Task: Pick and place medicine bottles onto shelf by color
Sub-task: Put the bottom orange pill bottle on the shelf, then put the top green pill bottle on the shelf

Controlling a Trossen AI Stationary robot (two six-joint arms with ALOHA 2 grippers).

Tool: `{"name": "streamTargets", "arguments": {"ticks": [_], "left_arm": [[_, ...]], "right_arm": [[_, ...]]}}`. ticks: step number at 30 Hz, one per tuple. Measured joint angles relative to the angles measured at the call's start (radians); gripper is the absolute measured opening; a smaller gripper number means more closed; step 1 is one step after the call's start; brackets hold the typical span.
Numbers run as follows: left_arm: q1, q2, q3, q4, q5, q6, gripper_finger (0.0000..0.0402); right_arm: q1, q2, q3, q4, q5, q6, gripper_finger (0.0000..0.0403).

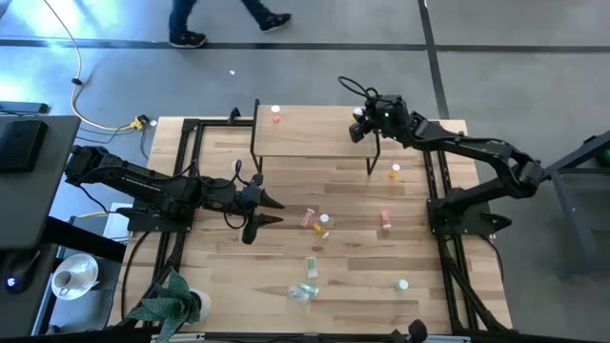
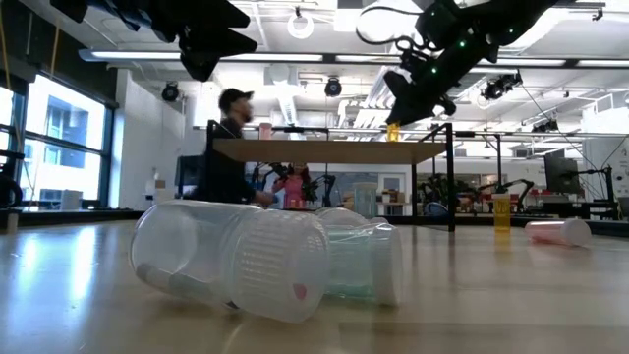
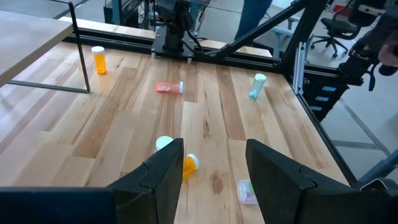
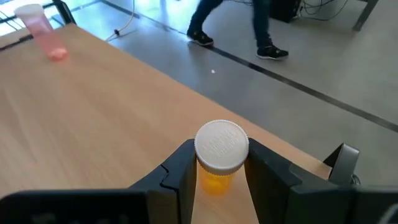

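Note:
The shelf [image 1: 315,133] stands at the table's far middle. A red-pink bottle [image 1: 276,114] stands on its left end and also shows in the right wrist view [image 4: 43,31]. My right gripper [image 1: 360,129] is over the shelf's right end, shut on an orange bottle [image 4: 216,182] with a white cap. My left gripper [image 1: 272,211] is open and empty, high above the table's middle left. In front of it lie an orange bottle [image 3: 186,165], a white-capped one [image 3: 163,143] and a pale one [image 3: 247,191]. Other bottles lie or stand on the table. My right gripper pinches the orange bottle between its two fingers at the white cap [image 4: 221,146], one finger on each side. The fingers come from above, slanting down. The bottle is upright, close over the shelf's right end [image 2: 393,131]. Whether its bottom touches the shelf I cannot tell.
On the table right of the shelf, an orange bottle [image 1: 394,171] stands and a red-pink one [image 1: 386,220] lies. A green bottle [image 1: 311,267], a clear one [image 1: 303,292] and another [image 1: 402,284] are near the front. A plant [image 1: 172,305] stands at the near left corner. A person [image 1: 229,19] walks beyond the table.

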Motion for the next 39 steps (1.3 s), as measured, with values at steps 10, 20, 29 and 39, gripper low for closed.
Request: {"name": "streamTargets", "arguments": {"ticks": [10, 20, 29, 39], "left_arm": [[0.000, 0.000, 0.000, 0.000, 0.000, 0.000, 0.0165], [0.000, 0.000, 0.000, 0.000, 0.000, 0.000, 0.0165], [0.000, 0.000, 0.000, 0.000, 0.000, 0.000, 0.0165], [0.000, 0.000, 0.000, -0.005, 0.000, 0.000, 0.0165]], "right_arm": [[0.000, 0.000, 0.000, -0.042, 0.008, -0.036, 0.0110], [0.000, 0.000, 0.000, -0.066, 0.008, -0.062, 0.0110], [0.000, 0.000, 0.000, -0.070, 0.009, -0.068, 0.0143], [0.001, -0.007, 0.018, -0.051, 0.009, -0.077, 0.0176]]}}
